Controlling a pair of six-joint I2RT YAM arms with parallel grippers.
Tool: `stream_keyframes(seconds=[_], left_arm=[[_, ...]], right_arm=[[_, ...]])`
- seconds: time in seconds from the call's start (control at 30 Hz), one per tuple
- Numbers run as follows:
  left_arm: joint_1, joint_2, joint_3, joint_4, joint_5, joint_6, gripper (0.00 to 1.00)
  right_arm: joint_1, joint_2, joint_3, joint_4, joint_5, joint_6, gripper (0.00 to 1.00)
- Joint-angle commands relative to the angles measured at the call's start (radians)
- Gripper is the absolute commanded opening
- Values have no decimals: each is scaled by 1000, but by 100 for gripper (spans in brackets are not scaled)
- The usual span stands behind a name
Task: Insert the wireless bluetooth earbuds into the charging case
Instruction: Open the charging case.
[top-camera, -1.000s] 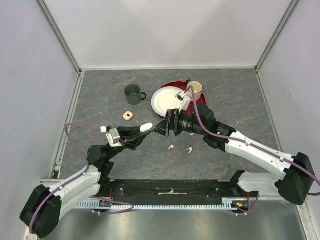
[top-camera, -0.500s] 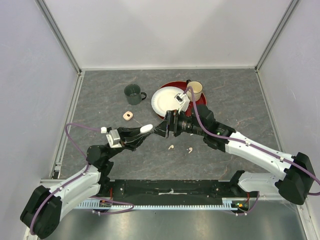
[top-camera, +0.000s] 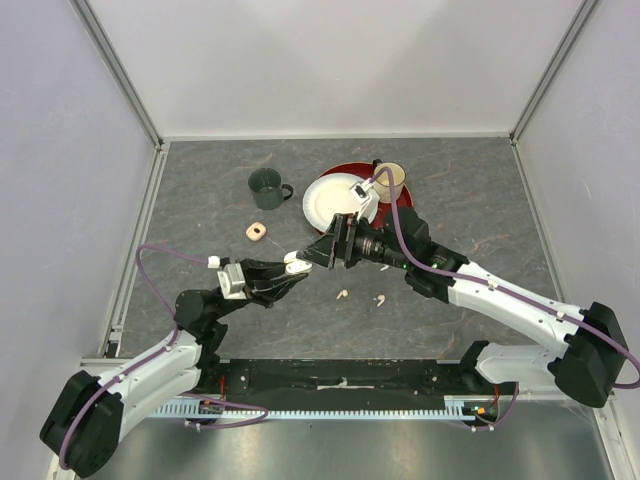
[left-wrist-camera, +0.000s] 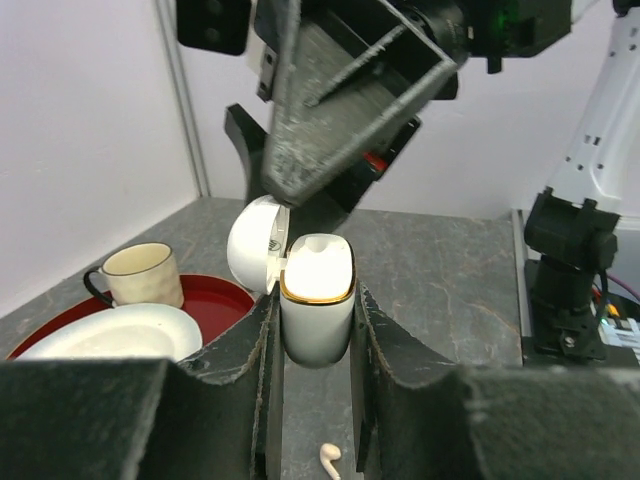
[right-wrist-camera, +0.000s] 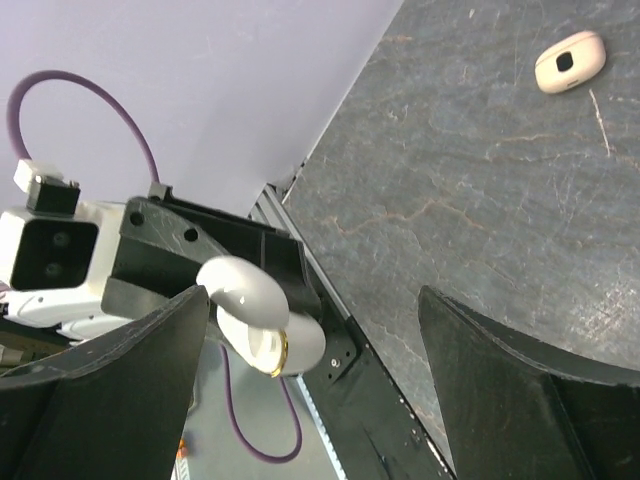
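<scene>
The white charging case (left-wrist-camera: 316, 300) with a gold rim stands upright in my left gripper (left-wrist-camera: 315, 300), which is shut on its body. Its lid (left-wrist-camera: 255, 245) hangs open to the left. In the top view, left gripper (top-camera: 290, 268) and case (top-camera: 296, 262) sit mid-table. My right gripper (top-camera: 318, 252) hovers just beyond the case, open, its wide jaws to either side of it, one finger touching its open lid; the right wrist view shows the case (right-wrist-camera: 265, 325) near the left finger (right-wrist-camera: 100, 390). At least three tiny earbuds (top-camera: 342, 294) (top-camera: 380, 299) lie on the table; one earbud (left-wrist-camera: 330, 458) shows below the case.
A pale peach case (top-camera: 256, 231) lies left of centre, also seen as the peach case (right-wrist-camera: 570, 62). A dark green mug (top-camera: 266, 188) stands behind it. A white plate (top-camera: 335, 200) and a cream mug (top-camera: 390, 180) rest on a red tray (top-camera: 405, 197).
My left gripper has carried the case slightly toward the near edge. The right gripper has barely moved, staying open over the case.
</scene>
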Motion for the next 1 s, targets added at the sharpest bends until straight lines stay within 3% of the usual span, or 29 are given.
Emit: stream_keyframes(seconds=[0.0,0.43,0.53,0.6,0.8,0.97], left_arm=[[-7,-8,29,15,68,35,2],[-5,-42,11,-54,-70,46,2],[-6,-53,6,-66,-90,44,2],[-5,-60,6,-78,-90,44,2],[-6,-120,3,-121,-86,43,2],[-7,-165,0,-178,-86,55,2]], right_arm=[[-3,7,9,90,24,28,92],[-3,-82,15,104,7,-30,93],[-18,-117,49,-31,132,-85,93],[-33,-134,56,-178,296,-94,93],[-139,-172,1,-492,682,-11,92],[-207,-107,-45,-606,751,44,87]])
